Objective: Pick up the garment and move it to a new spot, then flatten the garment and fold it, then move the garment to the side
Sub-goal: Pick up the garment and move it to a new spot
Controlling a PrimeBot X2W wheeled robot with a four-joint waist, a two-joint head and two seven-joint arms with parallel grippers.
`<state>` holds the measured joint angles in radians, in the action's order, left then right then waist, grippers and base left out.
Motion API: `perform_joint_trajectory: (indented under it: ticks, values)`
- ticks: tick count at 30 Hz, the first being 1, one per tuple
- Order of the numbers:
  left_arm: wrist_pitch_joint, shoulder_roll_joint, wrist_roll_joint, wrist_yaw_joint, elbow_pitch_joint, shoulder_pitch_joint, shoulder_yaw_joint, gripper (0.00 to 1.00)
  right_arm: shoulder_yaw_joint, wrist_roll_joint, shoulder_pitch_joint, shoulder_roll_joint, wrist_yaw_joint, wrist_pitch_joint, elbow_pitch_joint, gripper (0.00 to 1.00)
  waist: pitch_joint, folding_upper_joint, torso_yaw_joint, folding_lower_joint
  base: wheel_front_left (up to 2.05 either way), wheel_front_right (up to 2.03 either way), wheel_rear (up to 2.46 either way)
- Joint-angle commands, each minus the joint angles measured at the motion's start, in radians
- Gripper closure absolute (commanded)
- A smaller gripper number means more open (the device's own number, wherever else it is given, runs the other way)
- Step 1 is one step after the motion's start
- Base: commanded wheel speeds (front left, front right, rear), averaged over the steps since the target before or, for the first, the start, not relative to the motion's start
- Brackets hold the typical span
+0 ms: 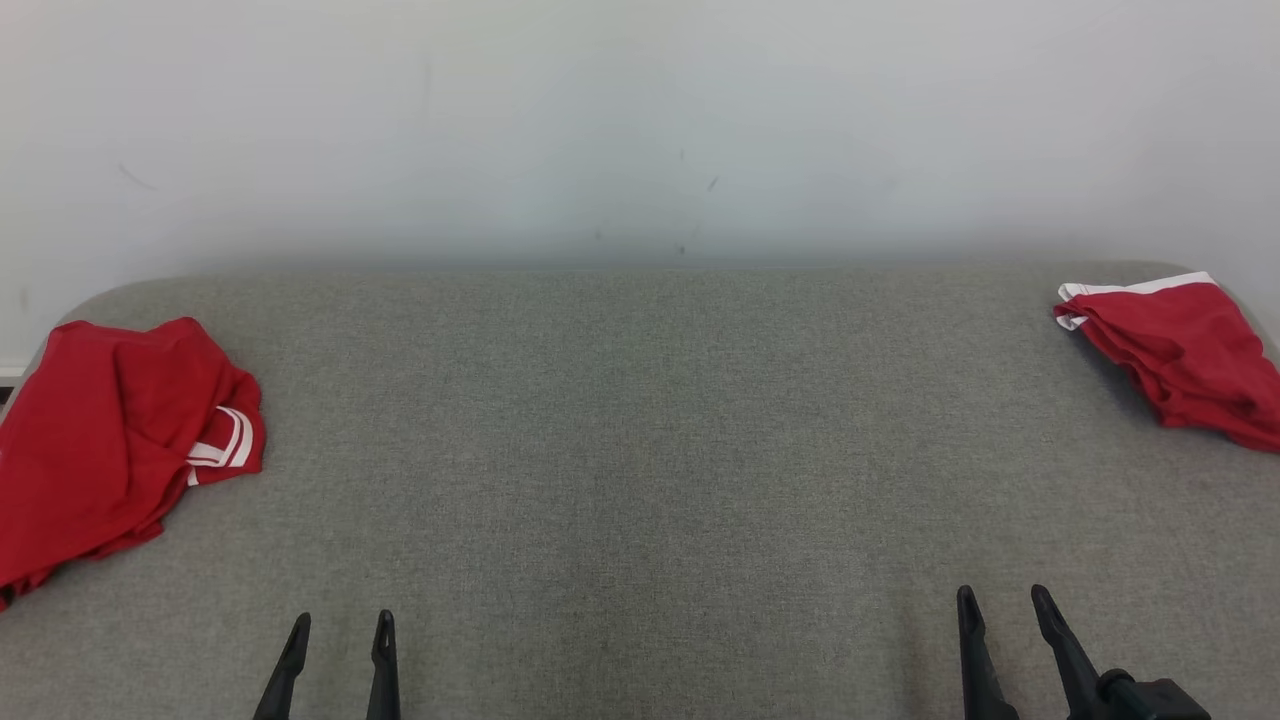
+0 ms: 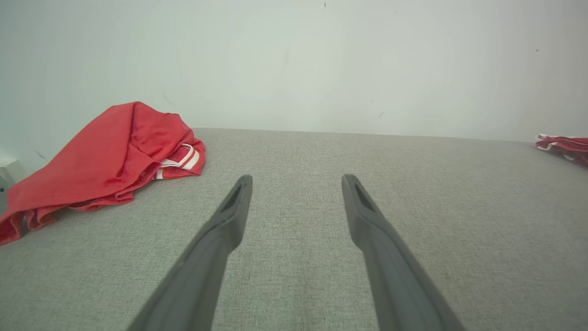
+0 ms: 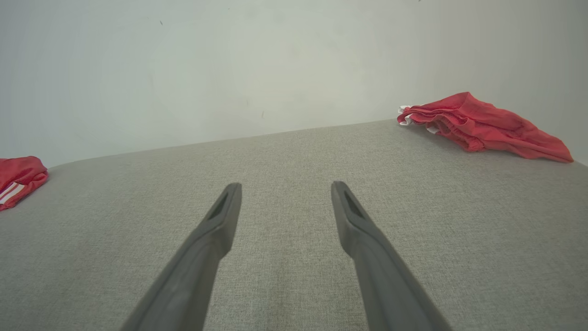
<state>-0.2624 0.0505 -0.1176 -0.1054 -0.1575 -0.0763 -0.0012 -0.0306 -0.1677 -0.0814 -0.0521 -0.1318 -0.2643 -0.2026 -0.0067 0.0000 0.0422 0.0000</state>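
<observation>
**Head view and both wrist views: nothing held**

Head view: a grey woven fabric surface (image 1: pixel 640 450) is seen against a pale wall (image 1: pixel 640 120). A crumpled red cloth garment with white stripes (image 1: pixel 110 430) is laid at the surface's left edge, partly cut off by the frame. A red cloth garment with a white hem band (image 1: pixel 1185 350) is laid at the far right corner. The left gripper (image 1: pixel 342 620) and the right gripper (image 1: pixel 1002 592) are seen at the bottom, each spread wide and empty, well apart from both garments.

Left wrist view: the left gripper (image 2: pixel 296 177) is spread wide above the grey surface, with nothing between its dark fingers. The crumpled garment (image 2: pixel 105 156) is seen ahead to the left, clear of the fingertips. The banded garment (image 2: pixel 567 146) is glimpsed at the right edge.

Right wrist view: the right gripper (image 3: pixel 285 185) is likewise spread wide and empty. The banded garment (image 3: pixel 482 126) is seen ahead to the right by the wall. The striped one (image 3: pixel 18 177) is cut off at the left edge.
</observation>
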Motion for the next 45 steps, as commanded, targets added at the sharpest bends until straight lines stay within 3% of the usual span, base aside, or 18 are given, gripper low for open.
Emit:
perform_joint_trajectory:
  ticks: [1, 13, 20, 45]
  values:
    - [-0.002, 0.0, -0.005, 0.001, 0.0, -0.002, 0.002, 0.0, 0.001, -0.004, 0.002, 0.003, 0.003, -0.001, 0.0, 0.0, 0.0, 0.0, 0.0, 0.0, 0.0, 0.0, 0.0]
    - [-0.002, 0.0, -0.01, 0.002, 0.001, -0.003, 0.004, 0.0, -0.001, -0.006, -0.008, 0.003, 0.003, -0.001, 0.001, 0.0, 0.003, 0.0, 0.013, 0.0, 0.0, 0.0, 0.0]
    - [-0.002, 0.0, -0.006, -0.001, -0.002, 0.001, 0.006, 0.0, -0.004, -0.015, -0.012, 0.003, 0.003, -0.001, -0.008, 0.0, 0.004, 0.0, 0.054, 0.0, 0.0, 0.0, 0.0]
    - [-0.002, 0.0, 0.016, -0.001, -0.021, -0.027, 0.061, 0.0, 0.029, -0.049, -0.032, 0.003, 0.003, -0.001, -0.028, 0.0, -0.012, 0.0, 0.332, 0.0, 0.0, 0.0, 0.0]
